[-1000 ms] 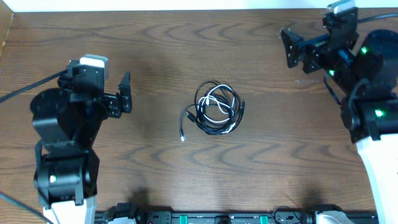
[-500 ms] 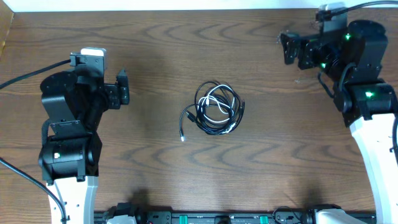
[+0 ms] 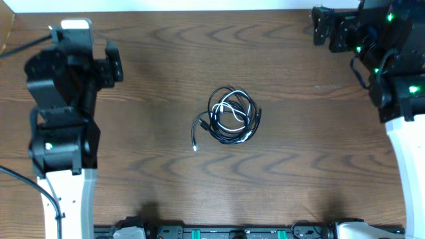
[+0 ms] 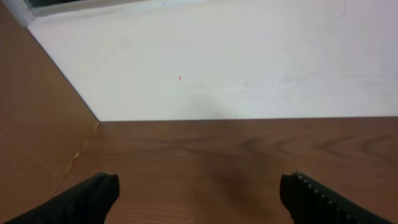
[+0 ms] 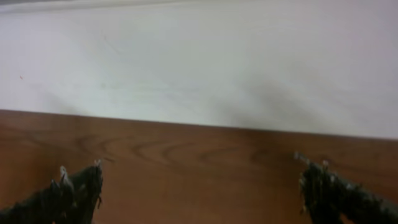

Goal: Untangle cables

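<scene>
the table (image 3: 166,166) is dark brown wood with a wavy, swirling grain and a dull sheen. near its middle lies the tangle of cables (image 3: 231,117), thin round cords wound into a loose, roughly circular coil. the black cable (image 3: 216,126) makes several overlapping loops, and whether it is one cord or two cannot be told. one shorter white cable (image 3: 228,105) threads through the upper and right part of the coil, touching the black loops. one black loose end (image 3: 195,133) runs out of the coil's left side and finishes in a small pale plug tip on the bare wood. there are two arms, both black with white lower links, and both well apart from the tangle. the left gripper (image 3: 114,63) hangs over the table's far left part, its arm folded up, and the wrist camera looks level along the wood towards a smooth white wall (image 4: 249,56) and a plain brown side board (image 4: 37,106). its two dark fingers (image 4: 93,193) sit at opposite lower corners of that view, spread wide with nothing between them. the right gripper (image 3: 323,26) is at the table's far right edge, pointing to the back. its ridged black fingers (image 5: 78,190) are likewise set far apart and empty, facing the same white wall across the wood.
</scene>
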`<state>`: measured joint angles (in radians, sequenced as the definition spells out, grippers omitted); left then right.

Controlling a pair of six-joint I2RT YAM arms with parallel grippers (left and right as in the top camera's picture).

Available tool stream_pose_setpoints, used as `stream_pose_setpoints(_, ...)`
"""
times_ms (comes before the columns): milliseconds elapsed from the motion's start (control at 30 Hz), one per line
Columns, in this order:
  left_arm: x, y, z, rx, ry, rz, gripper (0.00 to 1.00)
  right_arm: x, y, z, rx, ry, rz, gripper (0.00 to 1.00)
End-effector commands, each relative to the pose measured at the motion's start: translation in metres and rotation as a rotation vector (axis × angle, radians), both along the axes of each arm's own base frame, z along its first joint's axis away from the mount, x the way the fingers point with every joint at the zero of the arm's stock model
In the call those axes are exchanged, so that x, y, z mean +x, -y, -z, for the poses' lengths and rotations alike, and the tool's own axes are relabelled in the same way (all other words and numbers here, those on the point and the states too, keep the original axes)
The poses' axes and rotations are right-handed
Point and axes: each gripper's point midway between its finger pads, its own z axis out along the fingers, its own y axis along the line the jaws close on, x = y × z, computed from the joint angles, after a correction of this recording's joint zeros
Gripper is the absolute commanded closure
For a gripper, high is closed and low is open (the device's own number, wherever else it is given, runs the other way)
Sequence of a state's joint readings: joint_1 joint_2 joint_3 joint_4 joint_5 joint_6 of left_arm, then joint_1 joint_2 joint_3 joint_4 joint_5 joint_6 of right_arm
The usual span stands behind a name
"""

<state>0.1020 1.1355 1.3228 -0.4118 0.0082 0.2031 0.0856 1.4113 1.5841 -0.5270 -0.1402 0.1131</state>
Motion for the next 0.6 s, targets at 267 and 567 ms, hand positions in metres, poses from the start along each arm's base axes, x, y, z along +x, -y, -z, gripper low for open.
stream_pose_setpoints(267, 0.011, -0.003, -0.039, -0.017, -0.04, -0.02, 0.13, -0.013, -0.014, -0.012, -0.13, -0.196, -0.161, 0.01)
stream_pose_setpoints(567, 0.007, -0.003, -0.04, -0.038, -0.043, -0.031, 0.12, -0.042, -0.006, -0.047, -0.138, -0.181, -0.144, 0.01)
